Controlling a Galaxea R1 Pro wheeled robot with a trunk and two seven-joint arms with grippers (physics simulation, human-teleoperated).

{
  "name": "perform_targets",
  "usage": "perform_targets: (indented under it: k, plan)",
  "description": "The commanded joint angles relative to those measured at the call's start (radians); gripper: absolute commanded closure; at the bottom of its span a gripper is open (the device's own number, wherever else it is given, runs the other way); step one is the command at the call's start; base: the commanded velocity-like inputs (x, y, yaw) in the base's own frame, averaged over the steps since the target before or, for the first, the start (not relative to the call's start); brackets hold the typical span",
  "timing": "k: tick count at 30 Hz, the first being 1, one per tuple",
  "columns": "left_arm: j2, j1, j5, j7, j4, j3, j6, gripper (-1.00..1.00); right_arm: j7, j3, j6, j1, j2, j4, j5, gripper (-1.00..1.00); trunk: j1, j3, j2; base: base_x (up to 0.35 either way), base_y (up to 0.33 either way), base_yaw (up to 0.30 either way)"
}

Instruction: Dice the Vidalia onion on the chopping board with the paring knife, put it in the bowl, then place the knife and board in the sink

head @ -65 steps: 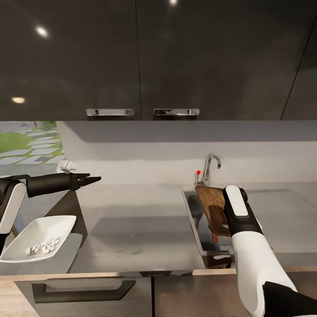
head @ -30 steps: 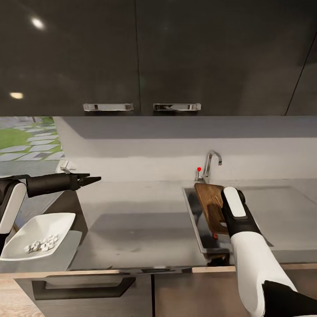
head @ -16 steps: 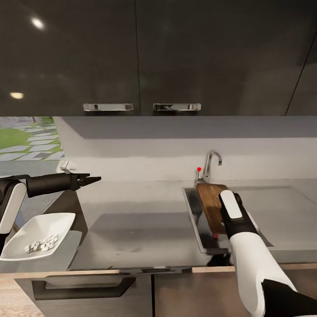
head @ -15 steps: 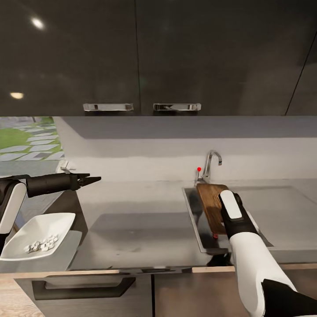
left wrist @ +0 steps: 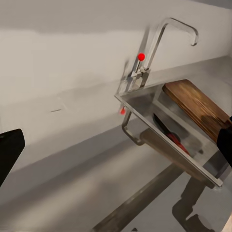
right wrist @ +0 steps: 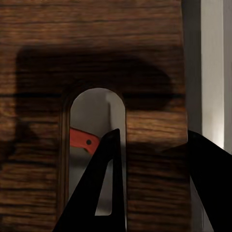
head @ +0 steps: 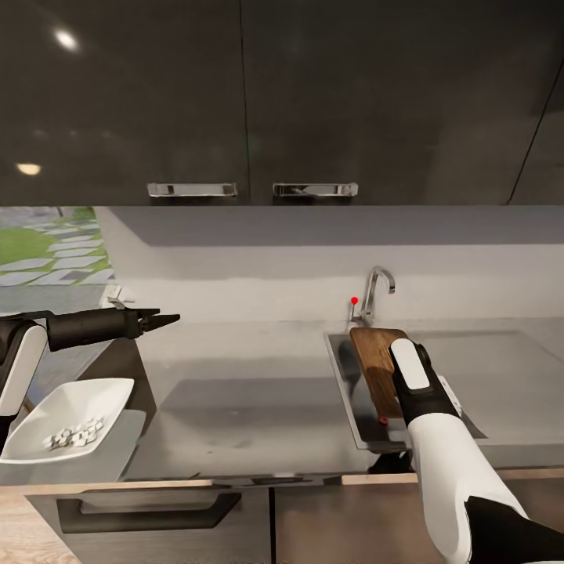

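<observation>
The dark wooden chopping board [head: 376, 360] is held up over the sink [head: 342, 388], close to the tap. My right wrist [head: 415, 384] covers its near end. In the right wrist view my right gripper [right wrist: 154, 159] is shut on the chopping board [right wrist: 96, 53], one finger in the handle slot, the other at the board's edge. The paring knife [left wrist: 170, 137] lies in the basin under the board, and its red handle [right wrist: 79, 140] shows through the slot. My left gripper [head: 164, 319] hangs open and empty over the countertop [head: 235, 407]. The white bowl [head: 94, 395] holds diced onion [head: 74, 435].
A chrome tap [head: 377, 286] with a red-tipped lever [head: 353, 300] stands behind the sink. Glossy black upper cabinets [head: 251, 102] hang overhead. The bowl sits low at the left, beyond the countertop's left end. The drainboard [head: 501, 384] extends to the right of the basin.
My right arm has kept the chopping board at about the same tilt over the sink. The head camera shifted slightly after the earliest frame. The left arm has stayed still.
</observation>
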Motion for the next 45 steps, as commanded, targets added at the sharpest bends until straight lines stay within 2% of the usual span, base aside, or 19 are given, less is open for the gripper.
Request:
perform_targets:
  k: [1,26,36,45]
  plan:
    - [0.000,-0.001,-0.002,-0.005,0.000,0.001,0.004,-1.00,-0.003,-0.003,0.008,-0.001,0.001,-0.001,-0.001,1.00,0.000,-0.003,-0.001,0.000,0.000,0.024]
    - [0.000,-0.001,-0.002,-0.005,0.000,0.001,0.004,-1.00,-0.004,-0.001,0.008,-0.001,0.001,-0.001,-0.001,1.00,0.000,-0.024,-0.001,0.002,0.000,0.002]
    - [0.000,-0.001,-0.002,-0.005,0.000,0.001,0.004,-1.00,-0.004,-0.002,0.008,-0.001,0.001,-0.001,-0.001,1.00,0.000,-0.025,-0.001,0.147,0.027,0.001]
    - [0.000,-0.001,-0.002,-0.005,0.000,0.001,0.004,-1.00,-0.004,-0.001,0.008,-0.001,0.001,-0.001,-0.001,1.00,0.000,-0.037,-0.001,0.004,0.001,0.063]
